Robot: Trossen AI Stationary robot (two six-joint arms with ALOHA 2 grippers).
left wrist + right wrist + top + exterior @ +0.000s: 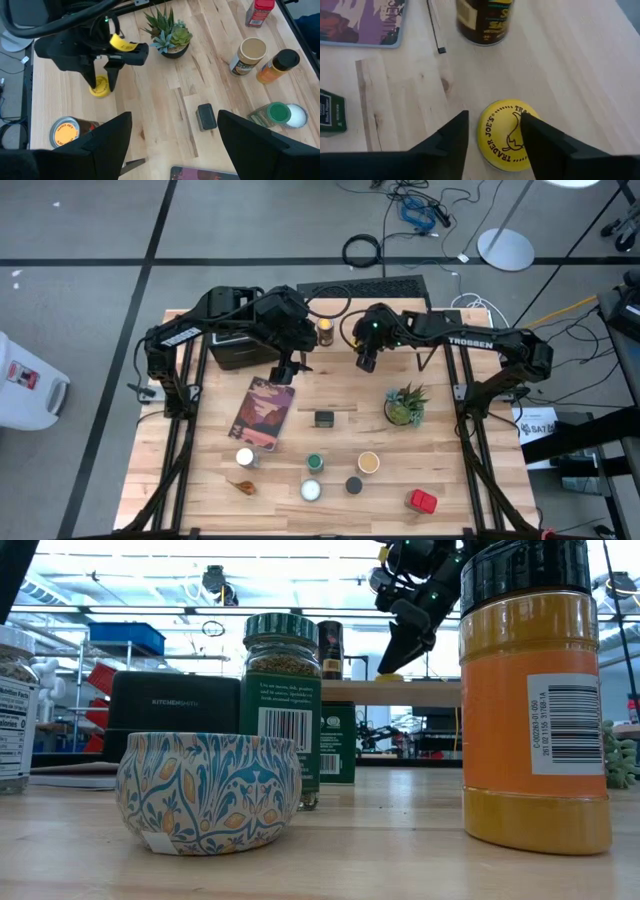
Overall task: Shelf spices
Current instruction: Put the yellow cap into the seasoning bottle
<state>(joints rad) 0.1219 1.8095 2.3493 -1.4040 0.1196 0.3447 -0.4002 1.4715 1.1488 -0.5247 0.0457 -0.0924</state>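
Observation:
A low tin with a yellow lid [506, 139] stands on the shelf's light wooden top [420, 693], beside a dark jar with an orange lid [325, 332]. My right gripper [492, 142] is open above the yellow-lidded tin and slants down, one finger on either side of the lid. The same gripper [102, 75] shows over the tin in the left wrist view. My left gripper [172, 150] hangs open in the air near the book's far end, touching nothing. Several more spices stand on the table's near part, among them a green-topped jar [315, 463] and a red tin [422, 500]. My right gripper straddles the yellow lid from above and slants down. Bare wood shows between one finger [447, 145] and the lid's rim [481, 137]. The other finger [545, 145] overlaps the lid's opposite edge in the wrist view, and I cannot tell whether it touches. The tin stands upright on the shelf.
A black toaster [232, 345] stands at the far left under my left arm. A reddish book [262, 412], a small dark green box [323, 418] and a potted plant [405, 405] sit mid-table. A black mat lies beyond the far edge.

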